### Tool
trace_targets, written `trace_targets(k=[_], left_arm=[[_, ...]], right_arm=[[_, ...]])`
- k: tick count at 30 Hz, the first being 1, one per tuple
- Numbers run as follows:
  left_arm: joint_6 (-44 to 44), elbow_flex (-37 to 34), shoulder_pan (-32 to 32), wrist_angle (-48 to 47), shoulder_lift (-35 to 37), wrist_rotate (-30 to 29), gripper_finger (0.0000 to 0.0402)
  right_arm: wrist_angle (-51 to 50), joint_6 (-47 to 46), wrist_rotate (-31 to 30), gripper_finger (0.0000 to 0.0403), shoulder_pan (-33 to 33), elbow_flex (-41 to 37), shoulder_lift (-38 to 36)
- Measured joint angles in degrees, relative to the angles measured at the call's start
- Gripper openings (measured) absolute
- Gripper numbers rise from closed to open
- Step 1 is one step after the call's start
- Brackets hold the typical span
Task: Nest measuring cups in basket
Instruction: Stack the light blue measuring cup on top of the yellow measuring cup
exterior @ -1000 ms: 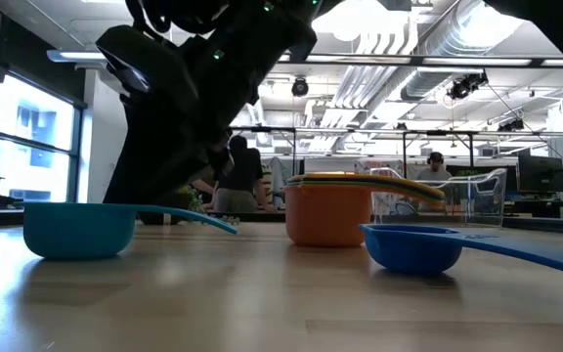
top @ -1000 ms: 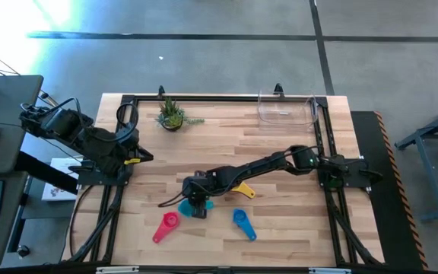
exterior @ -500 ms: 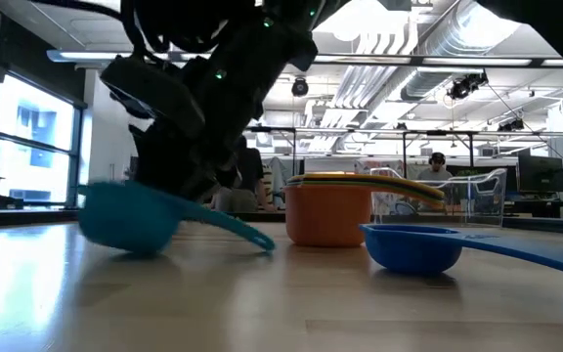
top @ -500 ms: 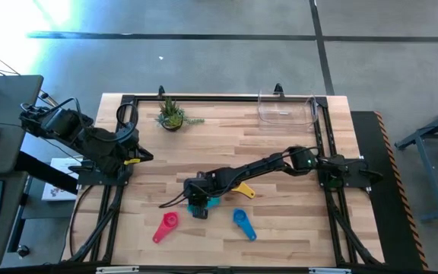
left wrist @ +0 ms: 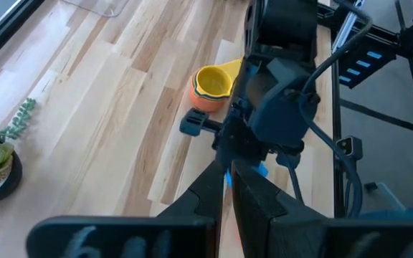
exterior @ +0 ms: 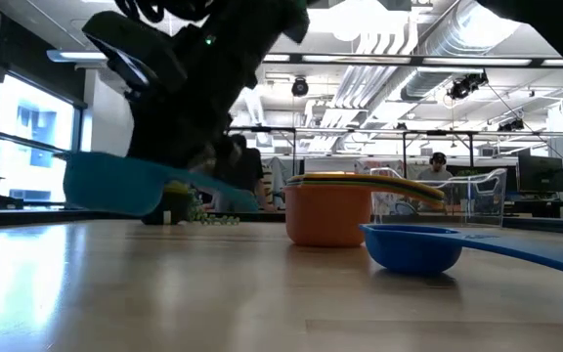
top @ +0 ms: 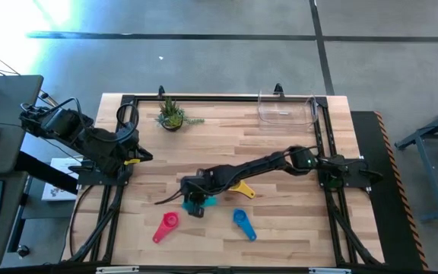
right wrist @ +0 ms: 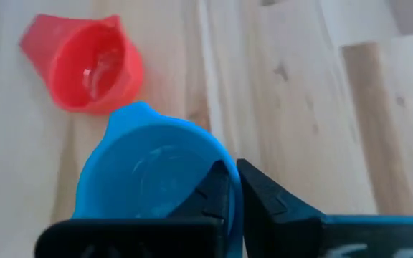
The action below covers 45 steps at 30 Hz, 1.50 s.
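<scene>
Right wrist view shows the right gripper (right wrist: 234, 190) with its two dark fingers pinched together on the rim of the teal measuring cup (right wrist: 149, 175), the bowl of the cup lying just ahead of the fingertips with its open side facing the camera. From table height the same cup (exterior: 115, 183) hangs clear of the wood — tilted, its handle sloping down toward the orange-red cup (exterior: 328, 214). Just beyond the teal bowl lies the pink measuring cup (right wrist: 84, 63), resting on the table (right wrist: 300, 93). Seen from above, the right gripper (top: 195, 202) sits at the table's middle front, the pink cup (top: 166, 226) nearer the front edge to its left and the blue measuring cup (top: 242, 223) nearer the front edge to its right. Just beside the arm stands the stack of cups, a yellow cup (left wrist: 212, 81) nested on top of the orange-red one. The clear basket (top: 286, 109) stands well apart at the far right corner, and a small potted plant (top: 171, 115) at the far left. The left gripper (left wrist: 228, 190) is drawn back off the table's left edge — fingers together, holding nothing.
</scene>
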<state>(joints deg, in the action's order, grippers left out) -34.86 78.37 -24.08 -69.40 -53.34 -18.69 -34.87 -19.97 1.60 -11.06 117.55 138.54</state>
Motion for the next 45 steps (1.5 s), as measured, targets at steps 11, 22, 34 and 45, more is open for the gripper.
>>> trace_targets(k=[11, 22, 34, 45], left_arm=[[0.0, 0.0, 0.0, -0.1, 0.0, 0.0, 0.0019], [0.2, 0.0, 0.0, -0.3, 0.0, 0.0, 0.0019], [0.2, 0.0, 0.0, -0.5, 0.0, 0.0, 0.0019], [0.0, 0.0, 0.0, -0.6, 0.0, 0.0, 0.0019]], right_arm=[[-24.0, -7.7, -4.1, 0.0003, 1.0, 15.7, -0.1], [-34.7, -13.2, -12.4, 0.0001, 1.1, 13.6, -9.9], [-52.5, -21.2, -24.2, 0.0001, 0.8, 13.5, -18.9], [-52.0, -30.0, -30.7, 0.0, 0.9, -6.3, -35.8]])
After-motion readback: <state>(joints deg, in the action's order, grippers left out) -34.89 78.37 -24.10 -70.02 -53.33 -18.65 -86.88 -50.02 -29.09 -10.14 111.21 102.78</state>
